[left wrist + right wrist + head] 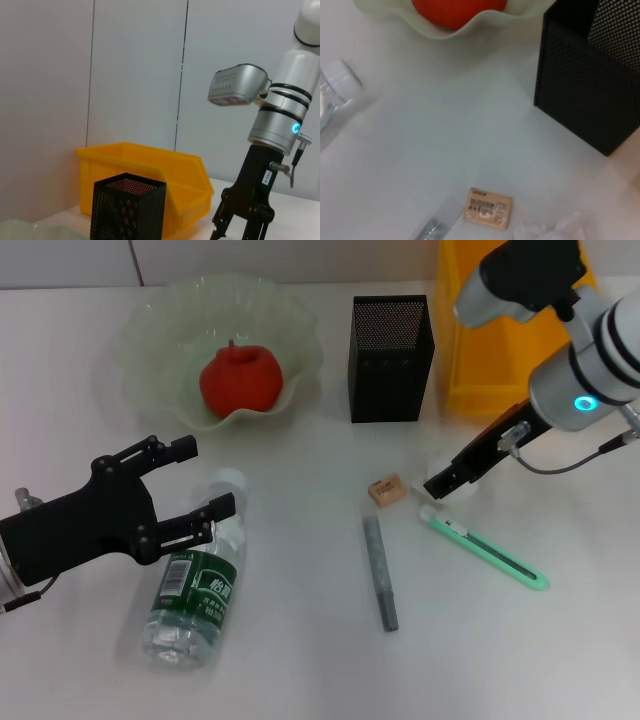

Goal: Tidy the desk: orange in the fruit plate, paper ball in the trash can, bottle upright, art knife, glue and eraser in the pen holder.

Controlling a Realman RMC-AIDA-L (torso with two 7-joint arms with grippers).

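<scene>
The orange lies in the fruit plate, with the pen holder and the yellow trash can to its right. The bottle lies on its side, and my left gripper stands open at its cap end. At the white paper ball my right gripper is low, its fingers apart. The eraser, the grey glue and the mint-green art knife lie on the desk nearby. The right wrist view shows the eraser and the paper ball.
The pen holder stands in front of the trash can in the left wrist view, with the right arm's gripper beside them. A grey wall closes the back of the desk.
</scene>
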